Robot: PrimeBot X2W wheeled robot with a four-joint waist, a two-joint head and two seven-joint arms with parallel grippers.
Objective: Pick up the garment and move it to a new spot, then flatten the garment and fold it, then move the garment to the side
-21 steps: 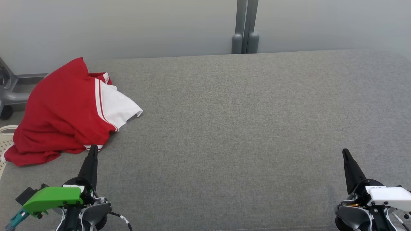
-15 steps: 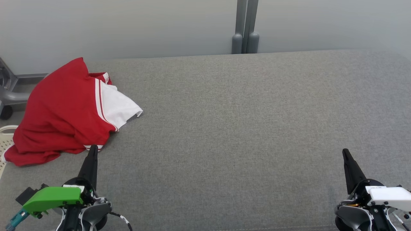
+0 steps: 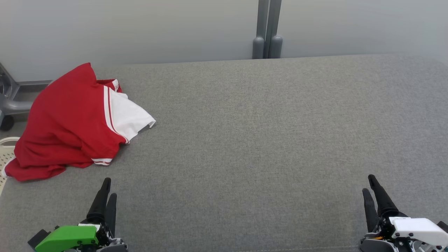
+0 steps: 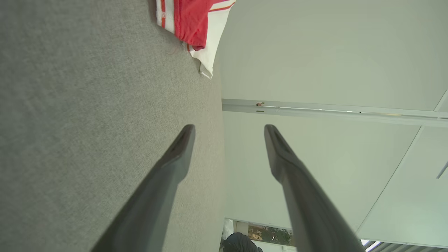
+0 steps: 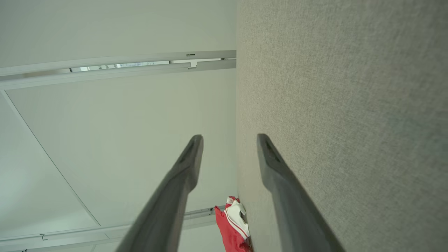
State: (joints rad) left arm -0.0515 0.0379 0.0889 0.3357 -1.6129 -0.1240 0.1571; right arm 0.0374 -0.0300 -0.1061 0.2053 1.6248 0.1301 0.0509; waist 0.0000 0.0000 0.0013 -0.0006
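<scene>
Currently the red-and-white garment (image 3: 70, 122) lies crumpled at the far left corner of the counter (image 3: 262, 140), beyond the left claw (image 3: 109, 188) and apart from it. Both the left claw and the right claw (image 3: 368, 183) are spread and empty, at the counter's near edge.

Soft, even indoor light; crisp head view, softer wrist views.
Diffuse brightness leaves only a thin, faint shadow along the edge of the red garment (image 3: 66, 119) on the grey cushion (image 3: 262, 140). In the wrist views the dark fingers (image 4: 157, 196) blur toward the bottom edge, and the wide-angle lens slightly bows the wall rail (image 5: 119, 64).
</scene>
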